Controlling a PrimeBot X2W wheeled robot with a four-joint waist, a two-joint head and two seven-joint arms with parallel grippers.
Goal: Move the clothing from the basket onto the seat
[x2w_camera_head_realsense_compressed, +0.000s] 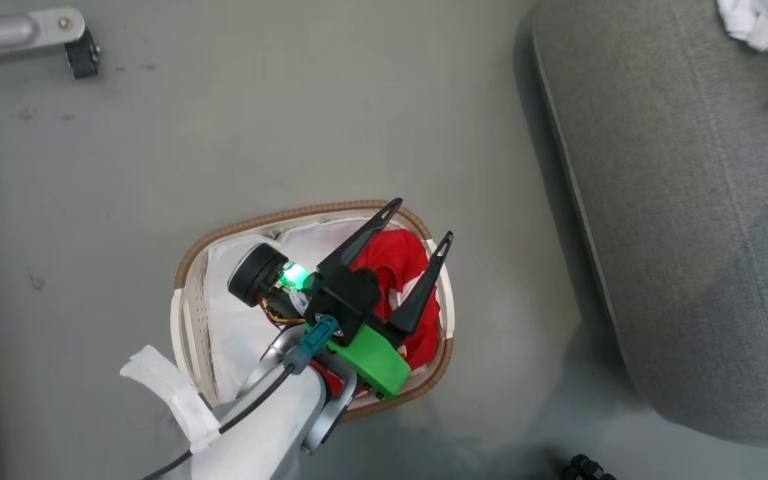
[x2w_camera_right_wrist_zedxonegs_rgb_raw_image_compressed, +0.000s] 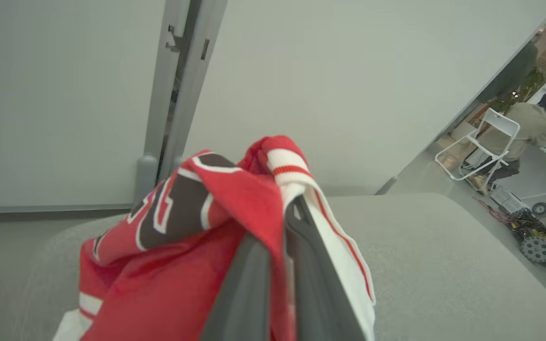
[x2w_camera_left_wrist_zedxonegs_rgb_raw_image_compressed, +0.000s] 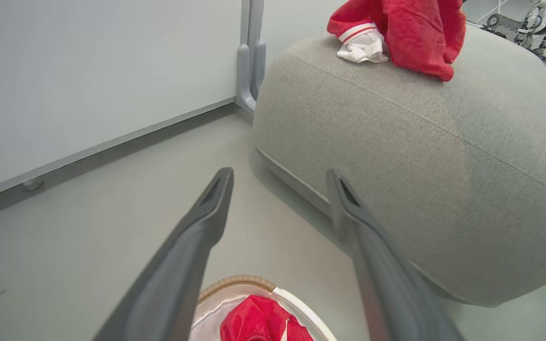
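The basket [x2w_camera_head_realsense_compressed: 257, 223] stands on the grey floor with its white liner and a crumpled red garment [x2w_camera_head_realsense_compressed: 397, 263] in its right half. My left gripper [x2w_camera_head_realsense_compressed: 422, 220] hovers open over that garment, its fingers holding nothing; the left wrist view has the gripper [x2w_camera_left_wrist_zedxonegs_rgb_raw_image_compressed: 280, 174] above the basket rim [x2w_camera_left_wrist_zedxonegs_rgb_raw_image_compressed: 237, 282] and the red garment [x2w_camera_left_wrist_zedxonegs_rgb_raw_image_compressed: 254, 317]. To the right lies the grey seat [x2w_camera_head_realsense_compressed: 691, 200]. My right gripper [x2w_camera_right_wrist_zedxonegs_rgb_raw_image_compressed: 280, 222] is shut on a red jersey [x2w_camera_right_wrist_zedxonegs_rgb_raw_image_compressed: 183, 213] with dark numerals and white trim, just over the seat [x2w_camera_right_wrist_zedxonegs_rgb_raw_image_compressed: 420, 246]. That jersey [x2w_camera_left_wrist_zedxonegs_rgb_raw_image_compressed: 415, 33] rests bunched on the seat top [x2w_camera_left_wrist_zedxonegs_rgb_raw_image_compressed: 420, 142].
Pale partition panels [x2w_camera_left_wrist_zedxonegs_rgb_raw_image_compressed: 88, 71] and a grey post [x2w_camera_left_wrist_zedxonegs_rgb_raw_image_compressed: 249, 61] stand behind the seat. A metal leg with a black foot [x2w_camera_head_realsense_compressed: 81, 50] is at the far left. A person [x2w_camera_right_wrist_zedxonegs_rgb_raw_image_compressed: 533, 123] sits by a white folding chair, with a wheeled machine [x2w_camera_right_wrist_zedxonegs_rgb_raw_image_compressed: 538, 237] nearby.
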